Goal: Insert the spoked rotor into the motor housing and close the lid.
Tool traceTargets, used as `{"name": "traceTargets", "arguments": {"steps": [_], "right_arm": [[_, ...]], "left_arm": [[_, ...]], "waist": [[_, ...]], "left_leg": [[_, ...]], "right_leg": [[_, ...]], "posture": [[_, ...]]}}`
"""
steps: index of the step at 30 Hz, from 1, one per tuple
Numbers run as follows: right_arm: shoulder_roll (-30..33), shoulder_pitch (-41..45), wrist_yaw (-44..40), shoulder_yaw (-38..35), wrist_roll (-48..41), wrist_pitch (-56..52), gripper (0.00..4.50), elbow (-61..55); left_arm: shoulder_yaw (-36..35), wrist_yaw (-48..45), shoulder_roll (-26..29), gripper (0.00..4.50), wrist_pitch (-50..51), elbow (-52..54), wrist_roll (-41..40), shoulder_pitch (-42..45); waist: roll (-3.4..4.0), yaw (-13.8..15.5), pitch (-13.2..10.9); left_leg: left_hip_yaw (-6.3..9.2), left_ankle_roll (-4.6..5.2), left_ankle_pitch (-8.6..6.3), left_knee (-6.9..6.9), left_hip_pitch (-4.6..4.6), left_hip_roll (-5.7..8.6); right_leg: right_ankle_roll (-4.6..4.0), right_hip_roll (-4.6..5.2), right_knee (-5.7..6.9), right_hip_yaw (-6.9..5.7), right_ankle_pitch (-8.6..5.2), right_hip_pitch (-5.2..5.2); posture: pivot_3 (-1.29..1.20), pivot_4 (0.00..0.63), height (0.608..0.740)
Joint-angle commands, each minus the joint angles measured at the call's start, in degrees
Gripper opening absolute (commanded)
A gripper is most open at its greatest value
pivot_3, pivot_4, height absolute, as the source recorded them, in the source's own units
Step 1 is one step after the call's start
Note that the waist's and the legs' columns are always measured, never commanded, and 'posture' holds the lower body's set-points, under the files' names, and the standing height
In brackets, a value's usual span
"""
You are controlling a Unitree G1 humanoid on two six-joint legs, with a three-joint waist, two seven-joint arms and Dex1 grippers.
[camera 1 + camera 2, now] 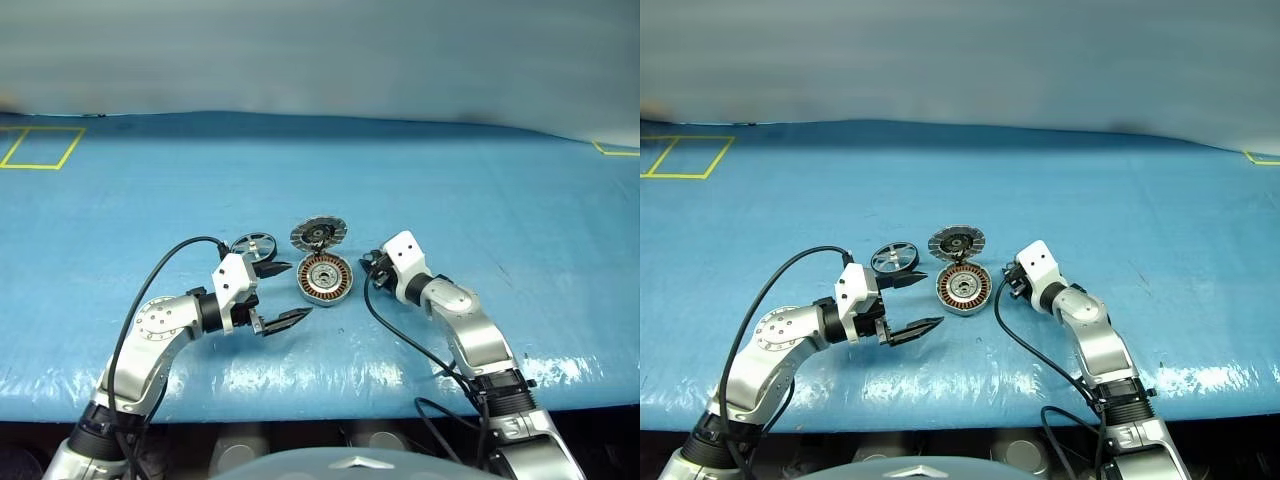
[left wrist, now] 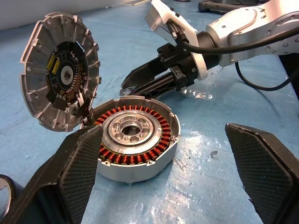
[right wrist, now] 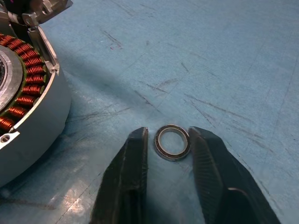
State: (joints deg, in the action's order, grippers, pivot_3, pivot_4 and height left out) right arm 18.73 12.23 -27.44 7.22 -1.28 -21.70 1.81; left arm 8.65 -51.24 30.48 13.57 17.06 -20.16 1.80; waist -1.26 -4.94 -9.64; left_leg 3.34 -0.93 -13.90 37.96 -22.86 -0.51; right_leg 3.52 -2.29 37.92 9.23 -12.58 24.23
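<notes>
On the left, the rotor (image 1: 253, 244) lies flat on the blue table (image 1: 500, 200), just behind the left gripper (image 1: 284, 294), whose fingers stand wide apart and hold nothing. If this gripper moves sideways without care, one finger can knock the rotor or push the housing (image 1: 325, 279), which sits just beside its tips. In the middle, the housing lies with its copper windings up, and the lid (image 1: 317, 235) stands tilted open at its far edge, apparently attached there; a bump can let it fall shut before the rotor is inside. On the right, the right gripper (image 3: 169, 140) has its fingers close on both sides of a small metal ring (image 3: 172, 142) on the table. They do not pinch it yet. The ring is thin and flat, so it can slip or flip away when the fingers close. How the lid joins the housing is hard to see, and the rotor is cut off in the left wrist view.
</notes>
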Motion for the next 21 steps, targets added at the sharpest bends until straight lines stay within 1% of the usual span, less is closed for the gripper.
{"name": "traceTargets", "arguments": {"steps": [1, 7, 13, 17, 19, 21], "right_arm": [[0.9, -0.4, 0.1, -0.5, 0.3, -0.6, 0.65, 0.3], [1.9, -2.2, -2.4, -0.4, -1.8, -1.3, 0.65, -3.5], [2.3, -4.2, -4.3, -1.5, -4.9, -1.5, 0.65, -12.1], [5.5, -6.4, -9.4, -0.9, -9.6, -4.9, 0.65, -24.1], [7.8, -7.3, -11.8, 0.9, -10.2, -6.0, 0.65, -26.9], [8.8, -7.1, -12.5, 2.0, -10.4, -6.5, 0.65, -28.2]], "left_arm": [[-0.1, 0.1, -0.1, 4.5, -0.8, 1.3, 0.2, 0.5], [0.0, -0.1, -0.1, 4.5, -0.7, 1.4, 0.4, 0.4], [-0.1, -0.3, 0.0, 4.5, -0.6, 1.6, 0.2, 0.6], [-0.5, -0.7, 0.0, 4.5, -0.3, 1.5, -0.5, 0.6], [-0.3, -0.7, 0.1, 4.5, -0.2, 1.1, -0.3, 0.3], [0.0, -0.8, 0.0, 4.5, -0.4, 0.8, 0.0, 0.3]], "waist": [[0.0, 0.0, 0.0], [0.0, 0.1, 0.0], [0.02, -0.1, 0.0], [0.05, 0.0, 0.0], [0.04, 0.1, 0.0], [0.04, 0.0, 0.0]], "left_leg": [[0.0, 0.0, 0.0, 0.0, 0.0, 0.0], [0.01, 0.0, 0.0, -0.01, 0.0, 0.0], [0.0, 0.0, 0.0, -0.06, -0.03, -0.02], [0.01, 0.0, 0.0, -0.05, -0.06, -0.02], [0.03, 0.0, 0.0, -0.07, -0.08, -0.02], [0.03, 0.0, 0.0, -0.07, -0.08, -0.02]], "right_leg": [[0.0, 0.0, 0.0, 0.0, 0.0, 0.0], [0.0, 0.0, -0.02, -0.01, 0.0, 0.0], [-0.01, -0.01, -0.01, 0.0, -0.01, 0.06], [-0.01, -0.01, -0.01, 0.0, -0.01, 0.09], [-0.01, 0.0, -0.04, -0.02, -0.02, 0.09], [-0.02, 0.0, -0.06, -0.03, -0.02, 0.08]], "posture": [[0.0, 0.15, 0.74], [0.0, 0.15, 0.74], [0.0, 0.15, 0.74], [0.0, 0.15, 0.74], [0.0, 0.15, 0.74], [0.0, 0.15, 0.74]]}}
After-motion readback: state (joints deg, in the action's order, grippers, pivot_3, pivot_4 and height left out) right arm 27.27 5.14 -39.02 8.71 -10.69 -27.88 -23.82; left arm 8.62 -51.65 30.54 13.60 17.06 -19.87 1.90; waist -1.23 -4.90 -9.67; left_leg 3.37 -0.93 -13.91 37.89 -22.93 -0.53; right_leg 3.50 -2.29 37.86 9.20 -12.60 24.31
